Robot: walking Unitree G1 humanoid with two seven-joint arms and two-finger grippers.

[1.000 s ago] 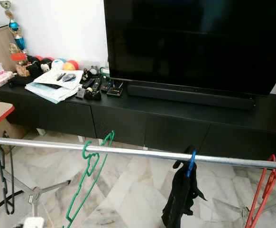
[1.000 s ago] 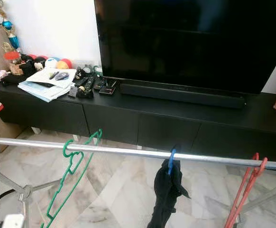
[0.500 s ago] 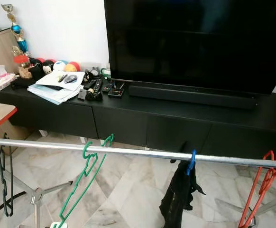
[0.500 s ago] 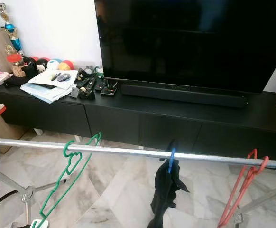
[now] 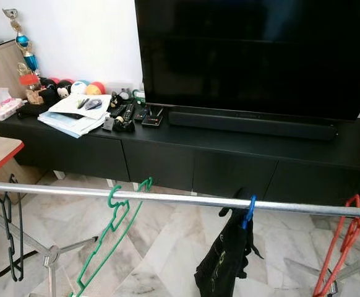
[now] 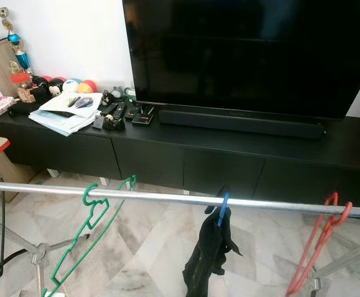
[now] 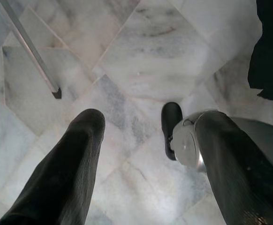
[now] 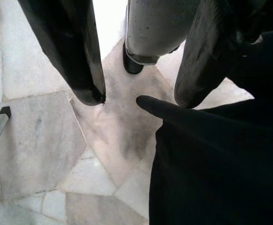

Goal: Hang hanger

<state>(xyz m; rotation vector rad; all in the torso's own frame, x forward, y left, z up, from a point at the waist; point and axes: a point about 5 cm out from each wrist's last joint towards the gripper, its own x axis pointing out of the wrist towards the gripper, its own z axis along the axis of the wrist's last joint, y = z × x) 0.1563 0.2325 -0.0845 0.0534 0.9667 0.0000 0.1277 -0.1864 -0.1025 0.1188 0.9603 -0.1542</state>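
A silver rail [image 5: 167, 198] runs across in front of me. On it hang a green hanger [image 5: 114, 226], bare and tilted, a blue hanger [image 5: 248, 213] carrying a black garment [image 5: 222, 263], a red hanger [image 5: 347, 247] at the right and a black hanger [image 5: 10, 238] at the far left. My left gripper [image 7: 148, 122] is open, pointing down at the marble floor with nothing between its fingers [image 7: 66, 173]. My right gripper [image 8: 139, 96] is open too, low beside the black garment [image 8: 221, 159], whose edge lies just beyond its fingertips.
A long black TV cabinet [image 5: 229, 154] with a large TV [image 5: 254, 55] stands behind the rail. Papers, remotes, balls and a trophy [image 5: 22, 46] crowd its left end. The rack's legs [image 5: 47, 253] cross the marble floor [image 5: 167, 247]. My leg and foot [image 7: 171, 126] are below the left gripper.
The head views have shifted a little. The black garment has swung and turned to the left under its blue hanger. The green hanger has swayed slightly.
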